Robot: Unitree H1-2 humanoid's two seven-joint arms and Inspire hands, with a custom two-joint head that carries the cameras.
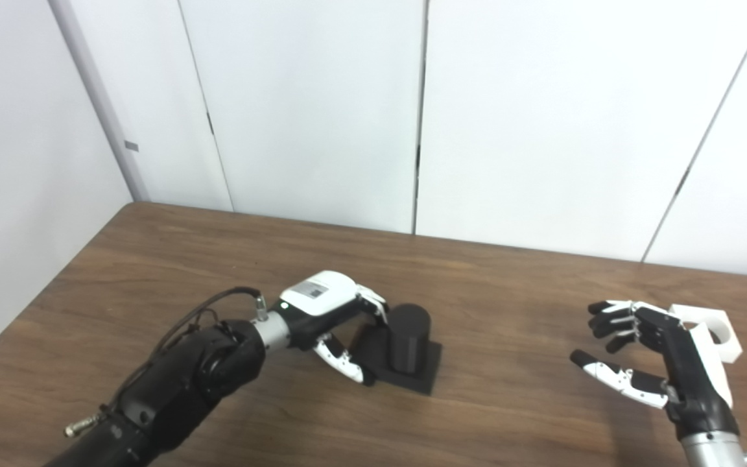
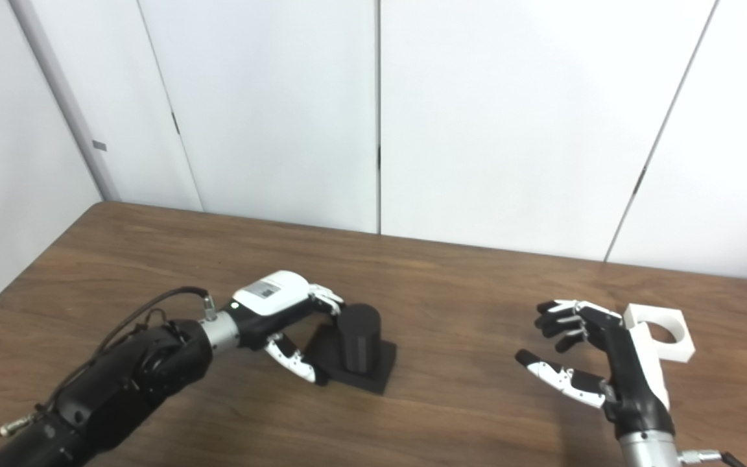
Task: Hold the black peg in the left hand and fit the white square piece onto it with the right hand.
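While the left hand (image 1: 328, 318) holds the black peg (image 1: 407, 338) by its base, the right hand (image 2: 597, 363) waits open and empty beside the white square piece (image 2: 662, 333), not yet picked up.

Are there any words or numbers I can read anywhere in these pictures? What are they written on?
No text can be read.
The left hand has a small grey sticker on its white back; any print on it is too blurred to read.
The black peg, the white square piece, the right hand, the table and the wall panels show no writing.
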